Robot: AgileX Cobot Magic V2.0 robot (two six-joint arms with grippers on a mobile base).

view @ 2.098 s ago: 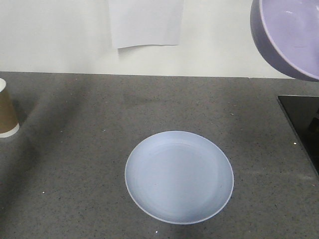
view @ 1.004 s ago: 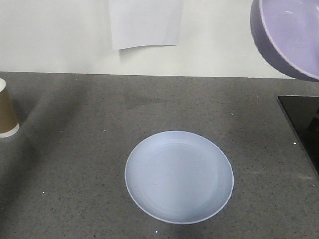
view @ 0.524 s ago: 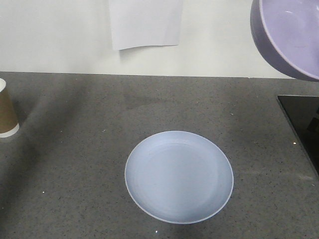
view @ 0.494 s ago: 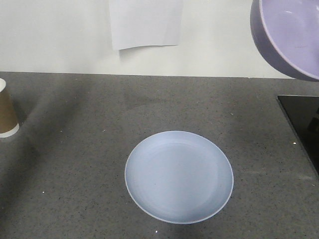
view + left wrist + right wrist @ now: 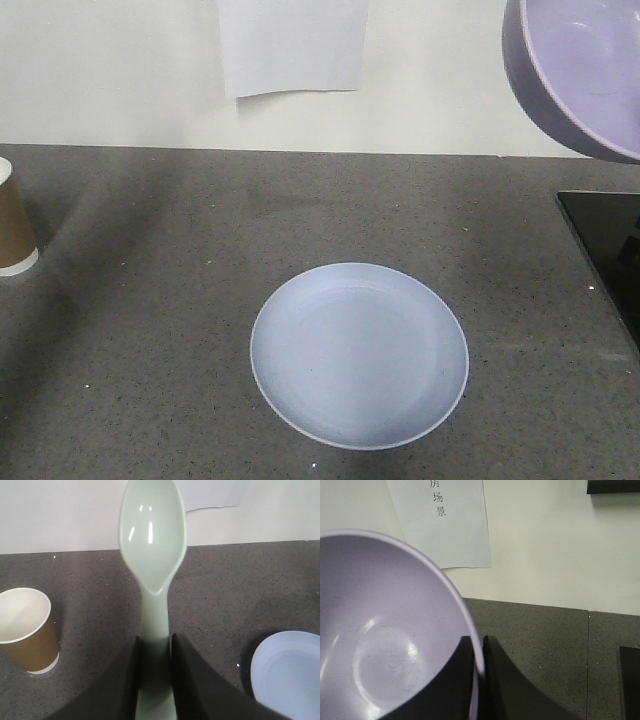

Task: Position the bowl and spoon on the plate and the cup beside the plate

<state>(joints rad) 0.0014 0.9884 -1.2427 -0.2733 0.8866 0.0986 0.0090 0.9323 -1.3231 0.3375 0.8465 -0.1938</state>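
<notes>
Left jaws clamp spoon (image 5: 152, 545) handle, right jaws bowl (image 5: 385, 645) rim

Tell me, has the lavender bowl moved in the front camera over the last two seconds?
No. The lavender bowl stays at the top right, its rim the same gap above the black panel.

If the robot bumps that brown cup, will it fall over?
Probably, yes. The cup looks empty and is tall with a base narrower than its rim, so a nudge near the top would likely tip it. It seems to be thin paper, so a hard squeeze might crumple it.
</notes>
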